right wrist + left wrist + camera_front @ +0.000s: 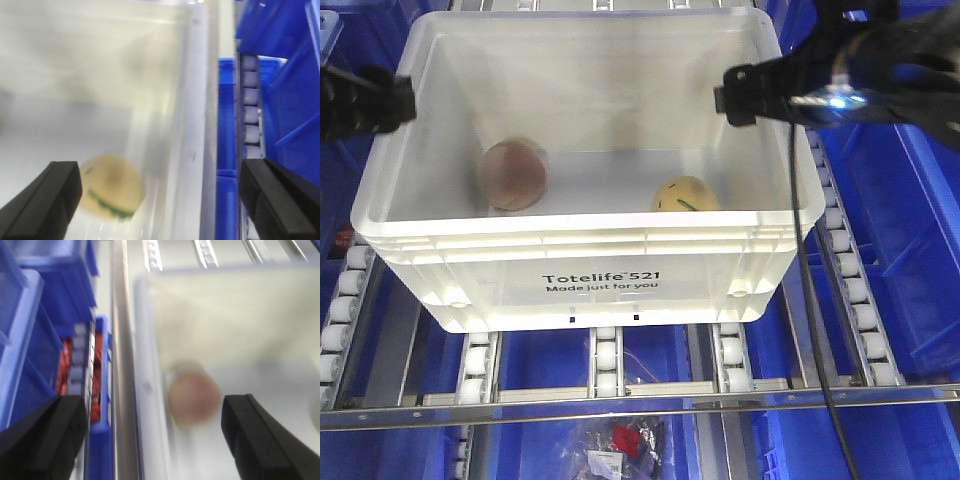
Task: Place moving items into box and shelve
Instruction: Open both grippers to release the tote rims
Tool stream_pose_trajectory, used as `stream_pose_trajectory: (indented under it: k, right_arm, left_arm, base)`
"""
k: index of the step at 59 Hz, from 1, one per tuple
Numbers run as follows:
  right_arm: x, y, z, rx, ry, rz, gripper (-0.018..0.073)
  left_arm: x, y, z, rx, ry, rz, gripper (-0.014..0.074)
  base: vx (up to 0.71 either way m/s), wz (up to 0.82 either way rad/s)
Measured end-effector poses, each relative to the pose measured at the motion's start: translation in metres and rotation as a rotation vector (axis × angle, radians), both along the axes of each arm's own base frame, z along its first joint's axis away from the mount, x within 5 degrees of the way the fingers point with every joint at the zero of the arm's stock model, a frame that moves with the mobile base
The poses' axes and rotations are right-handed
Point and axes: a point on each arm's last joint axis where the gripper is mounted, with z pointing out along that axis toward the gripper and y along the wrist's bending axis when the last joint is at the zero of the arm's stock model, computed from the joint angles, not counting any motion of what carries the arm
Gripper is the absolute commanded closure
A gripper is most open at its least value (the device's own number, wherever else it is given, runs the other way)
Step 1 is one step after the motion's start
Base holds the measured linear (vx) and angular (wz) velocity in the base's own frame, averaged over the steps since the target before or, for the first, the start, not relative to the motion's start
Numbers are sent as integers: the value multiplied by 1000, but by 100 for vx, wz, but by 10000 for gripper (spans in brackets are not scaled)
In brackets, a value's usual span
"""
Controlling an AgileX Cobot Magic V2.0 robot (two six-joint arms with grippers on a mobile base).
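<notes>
White crate (590, 262) holds my pink ball (514, 175) and yellow ball (684, 195); both claws, left (150, 440) and right (160, 200), are above its walls spread wide, gripping nothing.

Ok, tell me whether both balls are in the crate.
Both in: the pink ball and the yellow ball lie apart on the floor of the white crate.

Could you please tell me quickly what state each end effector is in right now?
Left end effector: open, above the crate's left wall, holding nothing.
Right end effector: open, above the crate's right wall, holding nothing.
</notes>
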Motion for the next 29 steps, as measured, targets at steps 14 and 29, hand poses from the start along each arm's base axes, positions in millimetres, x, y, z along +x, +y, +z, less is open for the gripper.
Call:
stream_pose_trajectory:
  k: [14, 29]
  right_arm:
    - [-60, -30, 0, -24, -13, 108, -24]
    - [-130, -62, -3, 1, -11, 222, -15]
  left_arm:
    - [-57, 11, 14, 26, 106, -132, 38]
    - [-128, 29, 16, -6, 49, -307, 71]
  base:
    - [0, 0]
    - [0, 0]
